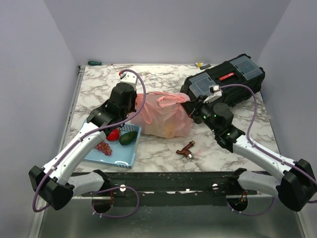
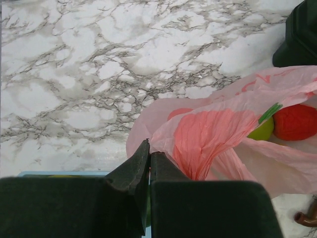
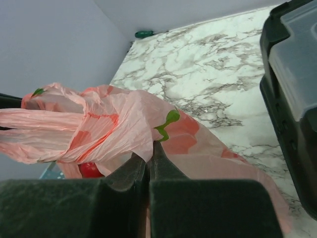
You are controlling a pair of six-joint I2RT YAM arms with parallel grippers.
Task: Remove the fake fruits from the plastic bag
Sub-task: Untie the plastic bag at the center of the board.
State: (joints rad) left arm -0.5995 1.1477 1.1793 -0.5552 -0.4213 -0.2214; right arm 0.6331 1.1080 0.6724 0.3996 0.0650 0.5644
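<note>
The pink plastic bag lies crumpled mid-table. My left gripper is shut on its left edge; the left wrist view shows the jaws pinching bag film. A red fruit and a green fruit show in the bag's mouth. My right gripper is shut on the bag's right side; the right wrist view shows the jaws closed on pink film, with a red fruit underneath. Another red fruit lies in the basket.
A light blue basket at front left also holds a dark green avocado and purple grapes. A black toolbox stands at back right. A small brown object lies in front of the bag. A green screwdriver lies at the back wall.
</note>
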